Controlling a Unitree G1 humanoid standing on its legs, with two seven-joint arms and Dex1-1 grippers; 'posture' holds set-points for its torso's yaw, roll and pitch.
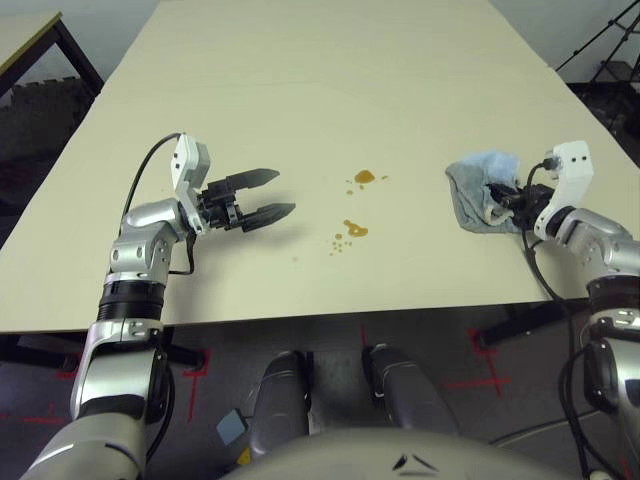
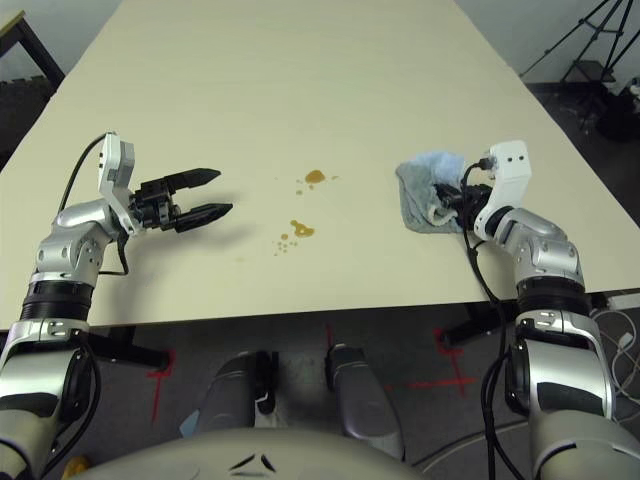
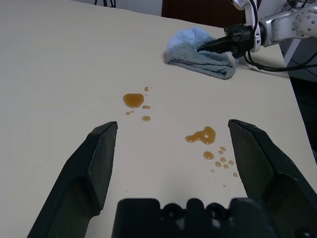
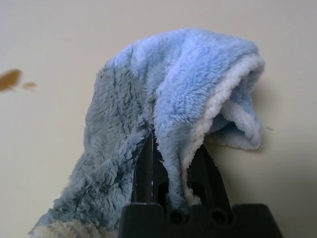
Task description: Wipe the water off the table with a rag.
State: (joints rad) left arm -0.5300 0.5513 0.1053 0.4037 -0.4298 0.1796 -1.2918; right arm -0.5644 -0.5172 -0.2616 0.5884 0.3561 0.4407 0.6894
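Note:
Two small amber water puddles [image 1: 364,177] [image 1: 356,230] with tiny droplets lie mid-table on the cream table [image 1: 320,90]. The light blue rag [image 1: 478,190] sits bunched at the right side. My right gripper [image 1: 497,200] is shut on the rag; in the right wrist view a fold of cloth [image 4: 173,114] is pinched between the two black fingers [image 4: 148,168]. My left gripper [image 1: 270,195] hovers open left of the puddles, pointing toward them, nothing between its fingers [image 3: 99,158]. The left wrist view shows both puddles [image 3: 132,100] [image 3: 202,135] and the rag [image 3: 200,49] beyond.
A dark cable [image 1: 150,165] loops from the left wrist. Another table's corner [image 1: 25,35] stands at the far left, and tripod legs [image 2: 590,40] at the far right. Red tape marks [image 1: 485,365] show on the floor below the near table edge.

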